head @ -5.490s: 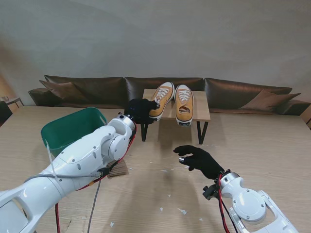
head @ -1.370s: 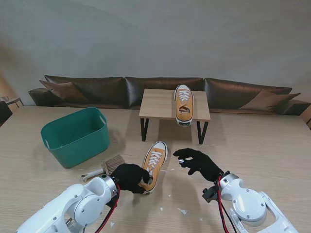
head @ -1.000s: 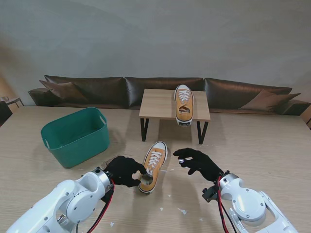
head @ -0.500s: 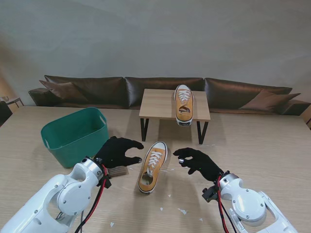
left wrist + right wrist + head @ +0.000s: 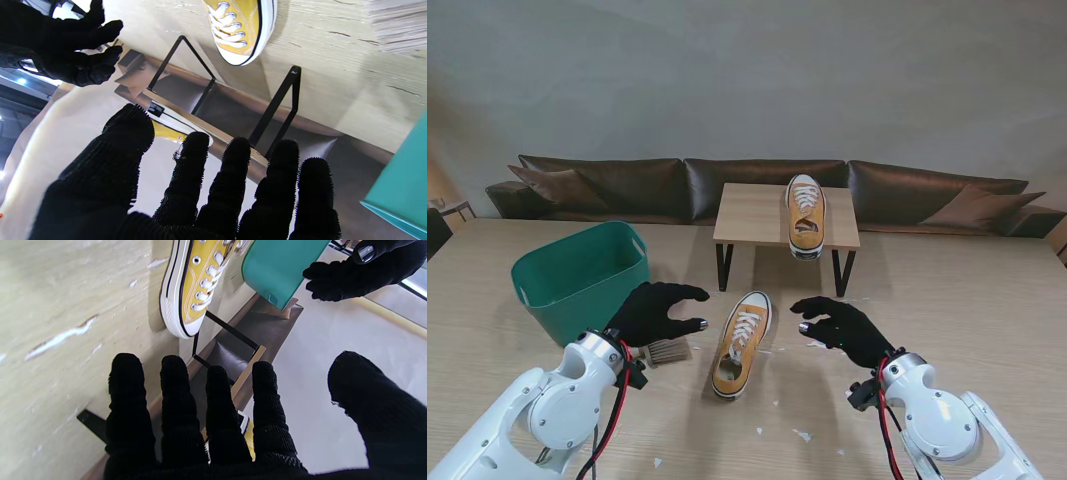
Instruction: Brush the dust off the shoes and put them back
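From the stand camera I see the nearer shoe (image 5: 737,343) lying on the table between my two hands, toe pointing away from me toward the small bench (image 5: 745,213), heel toward me, its long axis running near to far. The other shoe (image 5: 805,216) sits on the bench's right side. My left hand (image 5: 656,312) hovers with fingers spread and empty, over the brush (image 5: 667,351), which lies just left of the shoe beside the green bin (image 5: 582,278). My right hand (image 5: 841,329) hangs loosely open, holding nothing, just right of the shoe.

Through the left wrist camera, the left fingers (image 5: 233,180) are splayed with nothing in them; the shoe's toe (image 5: 241,26) shows beyond them.

The right wrist camera shows the right fingers (image 5: 173,400) extended, empty, with the shoe (image 5: 191,286) lying close ahead.

I judge the shoe on the bench comes next; the right hand is nearer to it.
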You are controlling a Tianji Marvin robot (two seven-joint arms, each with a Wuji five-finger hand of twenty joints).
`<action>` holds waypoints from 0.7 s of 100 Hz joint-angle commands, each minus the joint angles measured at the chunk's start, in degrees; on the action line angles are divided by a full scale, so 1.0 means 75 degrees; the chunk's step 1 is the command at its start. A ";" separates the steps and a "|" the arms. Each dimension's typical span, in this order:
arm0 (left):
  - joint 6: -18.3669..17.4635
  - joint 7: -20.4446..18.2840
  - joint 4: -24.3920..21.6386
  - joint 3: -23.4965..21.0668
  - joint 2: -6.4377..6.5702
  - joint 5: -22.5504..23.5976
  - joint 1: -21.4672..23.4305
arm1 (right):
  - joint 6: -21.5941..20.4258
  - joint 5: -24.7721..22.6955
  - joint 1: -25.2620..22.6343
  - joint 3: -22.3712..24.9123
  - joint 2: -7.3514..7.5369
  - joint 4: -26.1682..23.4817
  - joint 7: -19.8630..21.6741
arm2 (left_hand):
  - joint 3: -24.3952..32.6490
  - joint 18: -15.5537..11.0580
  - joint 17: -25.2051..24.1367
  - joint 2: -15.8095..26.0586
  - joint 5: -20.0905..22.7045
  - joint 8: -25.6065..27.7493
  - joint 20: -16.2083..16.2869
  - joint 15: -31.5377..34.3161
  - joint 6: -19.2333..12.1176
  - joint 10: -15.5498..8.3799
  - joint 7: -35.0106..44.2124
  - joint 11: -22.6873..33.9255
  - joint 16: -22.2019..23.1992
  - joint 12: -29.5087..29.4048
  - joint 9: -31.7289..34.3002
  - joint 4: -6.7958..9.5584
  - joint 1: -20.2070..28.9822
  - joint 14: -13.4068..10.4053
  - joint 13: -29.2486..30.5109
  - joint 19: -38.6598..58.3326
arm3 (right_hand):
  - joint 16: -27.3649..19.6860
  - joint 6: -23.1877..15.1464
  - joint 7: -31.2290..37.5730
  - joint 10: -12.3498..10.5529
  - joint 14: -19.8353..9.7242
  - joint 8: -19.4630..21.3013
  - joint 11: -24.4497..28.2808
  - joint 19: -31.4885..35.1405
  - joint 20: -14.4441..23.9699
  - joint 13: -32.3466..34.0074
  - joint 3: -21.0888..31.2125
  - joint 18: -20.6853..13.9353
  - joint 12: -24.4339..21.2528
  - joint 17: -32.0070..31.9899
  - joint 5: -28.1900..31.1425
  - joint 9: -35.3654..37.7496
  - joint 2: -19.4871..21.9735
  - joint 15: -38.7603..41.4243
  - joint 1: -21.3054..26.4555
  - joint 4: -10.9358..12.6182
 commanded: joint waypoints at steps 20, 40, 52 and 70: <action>-0.0079 0.0118 -0.0135 -0.0441 -0.0043 -0.0077 0.0386 | 0.0380 -0.0895 -0.0132 0.0369 0.0032 -0.0843 -0.0049 | -0.0265 0.0185 -0.0132 0.0501 -0.0114 -0.0057 0.0136 -0.0208 0.0125 0.0034 -0.0115 -0.0068 -0.0131 -0.0096 -0.0196 0.0267 0.0071 0.0098 -0.0328 -0.0351 | 0.0040 -0.0192 0.0013 -0.0087 -0.0013 -0.0089 0.0040 0.0156 0.0249 0.0367 -0.0128 -0.0171 -0.0037 -0.1358 -0.0154 0.0278 -0.0013 0.0161 -0.0303 0.0170; -0.0103 0.0295 -0.0213 -0.0628 -0.0082 -0.0132 0.0583 | 0.0532 -0.1617 -0.0098 0.0648 0.0078 -0.1367 -0.0019 | -0.0356 0.0233 -0.0115 0.0562 -0.0063 -0.0057 0.0205 -0.0214 0.0175 0.0073 -0.0106 -0.0066 -0.0126 -0.0093 -0.0165 0.0284 0.0139 0.0143 -0.0323 -0.0441 | 0.0380 -0.0215 -0.0012 -0.0110 0.0044 -0.0058 0.0430 0.0954 0.0313 0.0798 -0.0129 -0.0169 0.0270 -0.1017 -0.0095 0.0486 -0.0153 0.0849 -0.0356 0.0187; -0.0063 0.0280 -0.0232 -0.0628 -0.0084 -0.0173 0.0595 | 0.0686 -0.2178 0.0085 0.0677 0.0112 -0.1569 0.0011 | -0.0396 0.0245 -0.0111 0.0610 -0.0054 -0.0057 0.0240 -0.0217 0.0185 0.0087 -0.0107 -0.0066 -0.0123 -0.0089 -0.0157 0.0292 0.0177 0.0155 -0.0331 -0.0484 | 0.0707 -0.0385 -0.0071 -0.0168 0.0070 -0.0021 0.0681 0.1691 0.0382 0.1095 -0.0133 -0.0203 0.0524 -0.0758 -0.0225 0.0547 -0.0337 0.1554 -0.0393 0.0185; 0.0023 0.0151 -0.0180 -0.0549 -0.0071 -0.0273 0.0525 | 0.1254 -0.3243 0.0589 0.0527 0.0232 -0.1773 0.0461 | -0.0472 0.0244 -0.0121 0.0664 -0.0032 -0.0057 0.0290 -0.0225 0.0207 0.0109 -0.0105 -0.0068 -0.0120 -0.0083 -0.0149 0.0306 0.0231 0.0171 -0.0342 -0.0567 | 0.1042 -0.0902 -0.0410 -0.0420 -0.0016 0.0032 0.1040 0.2255 0.0312 0.1137 -0.0331 -0.0344 0.0928 -0.0624 -0.0743 0.0232 -0.0545 0.2352 -0.0414 0.0172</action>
